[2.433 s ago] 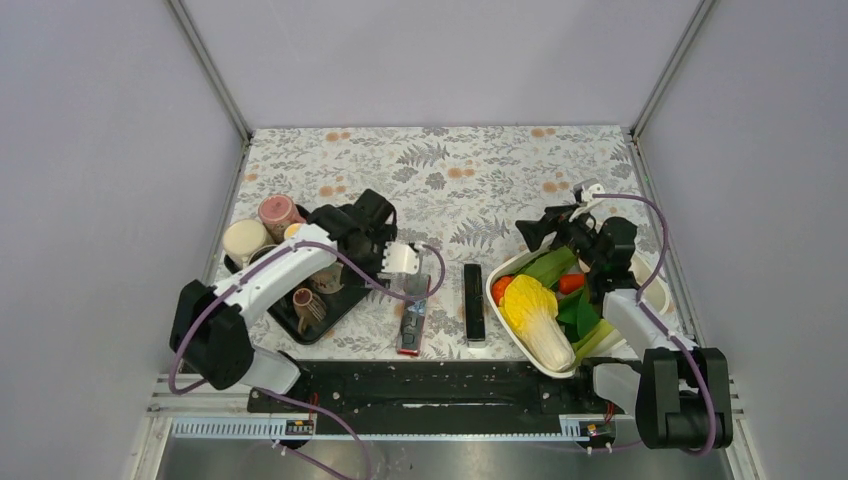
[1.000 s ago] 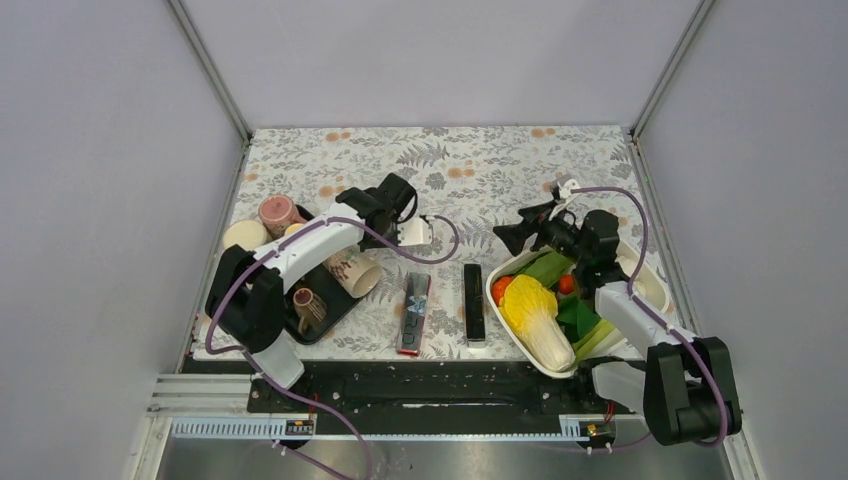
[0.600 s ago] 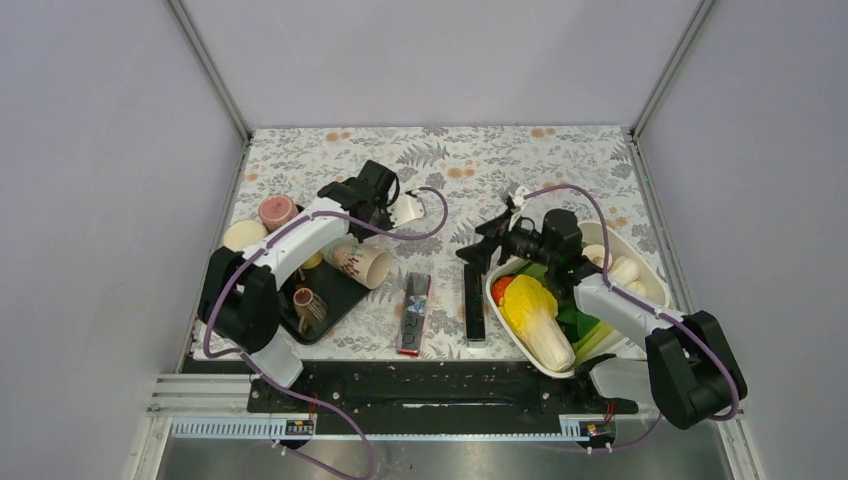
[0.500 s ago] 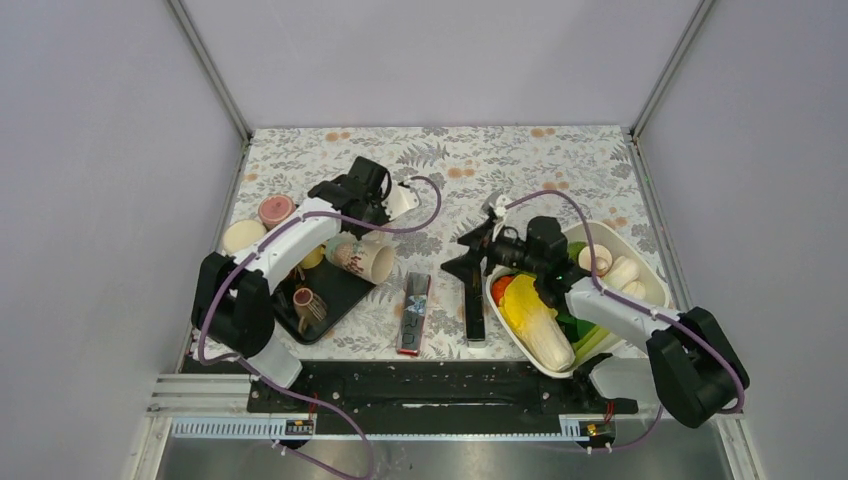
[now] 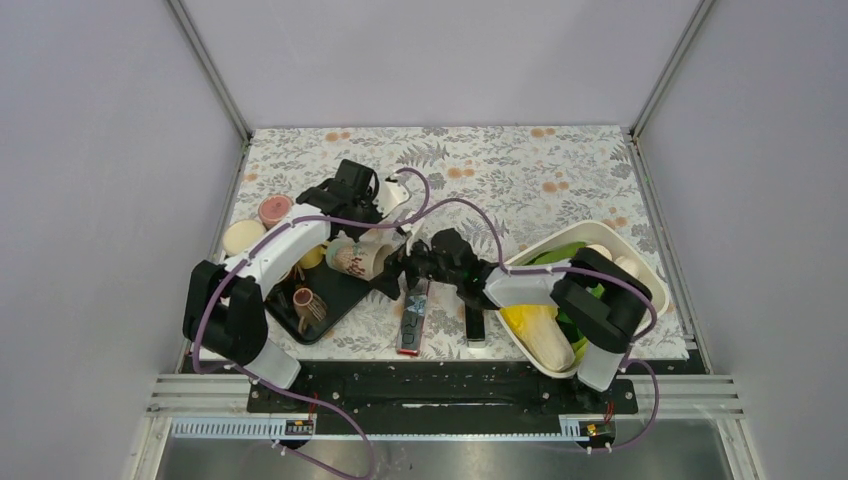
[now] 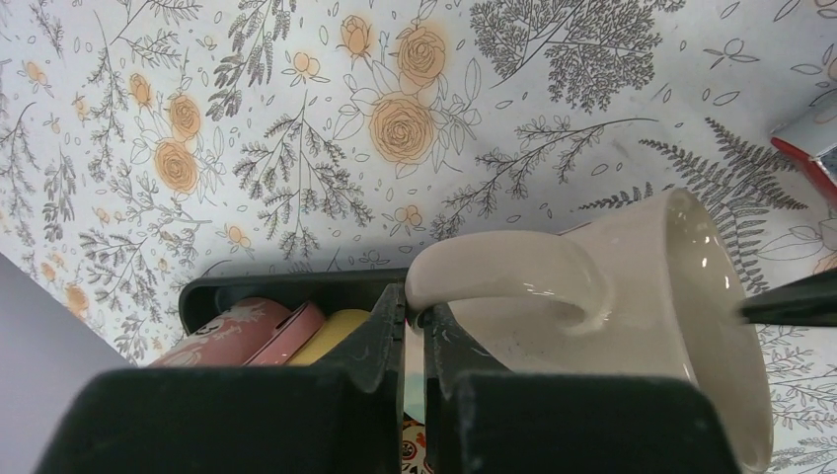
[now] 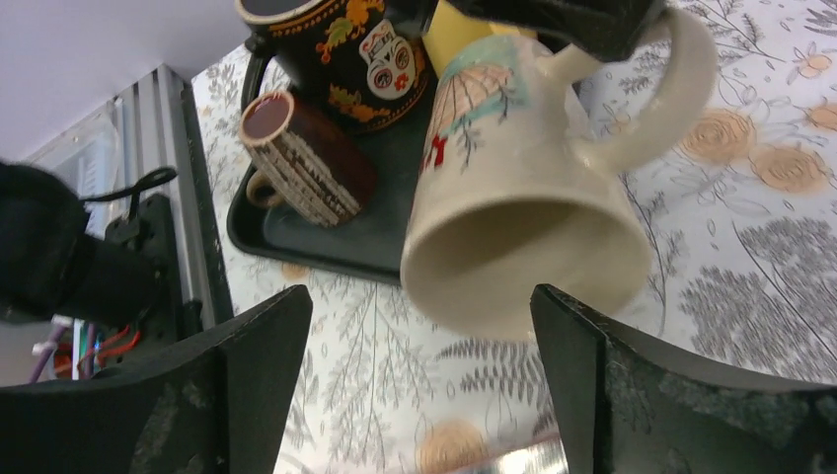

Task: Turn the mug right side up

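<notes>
The cream mug point(image 5: 357, 259) with a painted pattern hangs tilted on its side over the right edge of the black tray point(image 5: 335, 308). Its mouth faces right. My left gripper point(image 6: 415, 304) is shut on the mug's handle point(image 6: 503, 269), seen also from above as the left gripper point(image 5: 372, 236). My right gripper point(image 5: 403, 270) stands open just right of the mug. In the right wrist view the mug point(image 7: 513, 197) shows its open mouth towards the camera. It lies just beyond the tips of the right gripper point(image 7: 419, 301), whose fingers point(image 7: 247, 385) stay apart from it.
The tray holds a brown ribbed cup point(image 7: 306, 158), a black decorated mug point(image 7: 336, 49), and pink point(image 5: 272, 210) and cream point(image 5: 240, 236) cups. A red-edged packet point(image 5: 413, 322) and a black bar point(image 5: 474, 325) lie in front. A white basket point(image 5: 645, 275) of vegetables stands right.
My right arm has swung left from over the basket to the mug's mouth, its jaws narrowing slightly. My left gripper has shifted back a little with the mug held on its side.
</notes>
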`<state>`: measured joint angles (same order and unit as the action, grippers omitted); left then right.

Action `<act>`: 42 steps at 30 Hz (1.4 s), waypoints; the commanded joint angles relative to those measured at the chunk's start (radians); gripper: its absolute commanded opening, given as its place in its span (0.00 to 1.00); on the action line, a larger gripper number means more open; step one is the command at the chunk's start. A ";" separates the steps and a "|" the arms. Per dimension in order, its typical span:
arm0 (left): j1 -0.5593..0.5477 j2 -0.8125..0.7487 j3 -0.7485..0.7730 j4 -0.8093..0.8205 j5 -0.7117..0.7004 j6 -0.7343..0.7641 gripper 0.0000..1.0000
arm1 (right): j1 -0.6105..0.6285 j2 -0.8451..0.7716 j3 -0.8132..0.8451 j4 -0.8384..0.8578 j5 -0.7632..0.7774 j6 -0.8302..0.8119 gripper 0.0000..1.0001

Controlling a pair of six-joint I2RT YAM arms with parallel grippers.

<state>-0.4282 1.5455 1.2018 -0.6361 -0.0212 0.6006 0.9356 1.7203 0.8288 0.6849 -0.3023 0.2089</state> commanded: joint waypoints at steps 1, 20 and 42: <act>0.013 -0.059 0.017 0.102 0.091 -0.048 0.00 | 0.034 0.116 0.153 0.079 0.080 0.062 0.88; 0.192 -0.225 0.227 -0.096 0.310 -0.172 0.99 | -0.147 -0.087 0.494 -0.773 0.219 -0.266 0.00; 0.193 -0.148 0.156 -0.304 0.111 0.295 0.98 | -0.678 0.599 1.774 -1.721 0.225 -0.485 0.00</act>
<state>-0.2222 1.3949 1.3853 -0.9291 0.1394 0.7845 0.3477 2.4004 2.5572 -1.0725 -0.0887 -0.2680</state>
